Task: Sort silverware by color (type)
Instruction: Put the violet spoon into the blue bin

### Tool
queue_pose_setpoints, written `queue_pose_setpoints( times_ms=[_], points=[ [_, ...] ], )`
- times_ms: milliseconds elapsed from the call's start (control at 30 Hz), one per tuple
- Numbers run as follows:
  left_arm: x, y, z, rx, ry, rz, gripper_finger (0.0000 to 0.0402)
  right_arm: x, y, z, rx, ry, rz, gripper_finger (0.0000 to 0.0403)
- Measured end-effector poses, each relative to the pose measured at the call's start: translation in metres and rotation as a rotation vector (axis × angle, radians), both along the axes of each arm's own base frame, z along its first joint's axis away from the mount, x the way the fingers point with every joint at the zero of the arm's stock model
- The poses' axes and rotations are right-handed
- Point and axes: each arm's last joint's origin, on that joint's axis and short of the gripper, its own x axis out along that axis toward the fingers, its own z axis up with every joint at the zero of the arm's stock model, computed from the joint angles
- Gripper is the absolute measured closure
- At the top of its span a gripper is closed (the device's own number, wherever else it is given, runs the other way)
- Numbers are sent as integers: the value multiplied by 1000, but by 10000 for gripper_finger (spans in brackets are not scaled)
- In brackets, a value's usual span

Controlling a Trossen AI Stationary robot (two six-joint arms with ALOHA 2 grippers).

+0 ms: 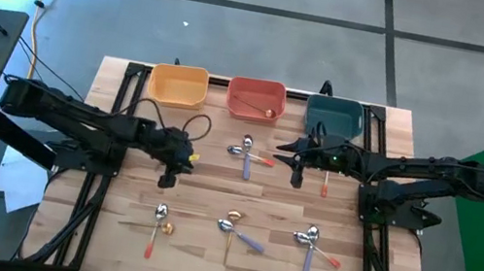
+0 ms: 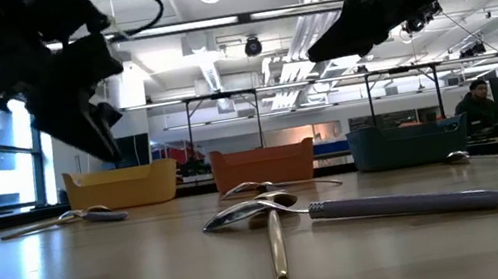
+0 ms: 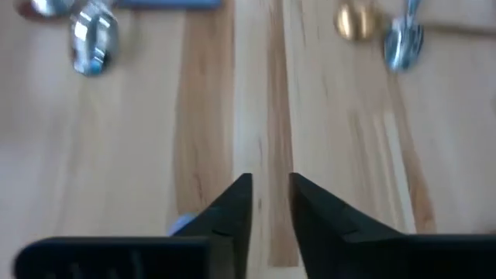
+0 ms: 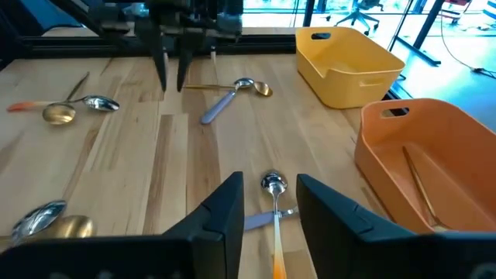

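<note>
Small spoons lie flat on the wooden table in several clusters. One cluster lies at far centre [image 1: 249, 152], with a silver-bowled, orange-handled spoon [image 4: 273, 203]. Others lie near left [image 1: 159, 219], near centre [image 1: 233, 224] and near right [image 1: 309, 239]. A lone red-handled spoon [image 1: 325, 183] lies right of centre. A gold spoon [image 1: 252, 110] lies in the red bin. My left gripper [image 1: 167, 179] is open and empty above bare wood [image 3: 271, 184]. My right gripper [image 1: 286, 153] is open and raised, its fingers [image 4: 229, 195] showing either side of the orange-handled spoon below.
A yellow bin [image 1: 179, 85], a red bin [image 1: 256, 99] and a teal bin [image 1: 335, 116] stand in a row along the far edge. Bare wood lies between the spoon clusters. A person [image 2: 474, 104] sits in the room beyond the table.
</note>
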Motion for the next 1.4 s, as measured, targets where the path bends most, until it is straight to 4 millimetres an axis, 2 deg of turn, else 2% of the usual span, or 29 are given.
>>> queue_pose_setpoints(
  times_ms=[233, 467, 733, 1167, 1400],
  points=[
    [7, 0, -25, 158, 132, -13, 252, 0, 0, 0, -8, 4, 3, 297],
    [10, 9, -43, 241, 229, 13, 244, 0, 0, 0, -8, 5, 4, 297],
    [13, 17, -49, 237, 251, 49, 277, 0, 0, 0, -8, 5, 4, 297],
    [13, 20, -49, 253, 251, 31, 369, 0, 0, 0, -7, 6, 4, 297],
    [24, 20, -37, 238, 233, 24, 392, 0, 0, 0, -8, 5, 4, 297]
  ],
)
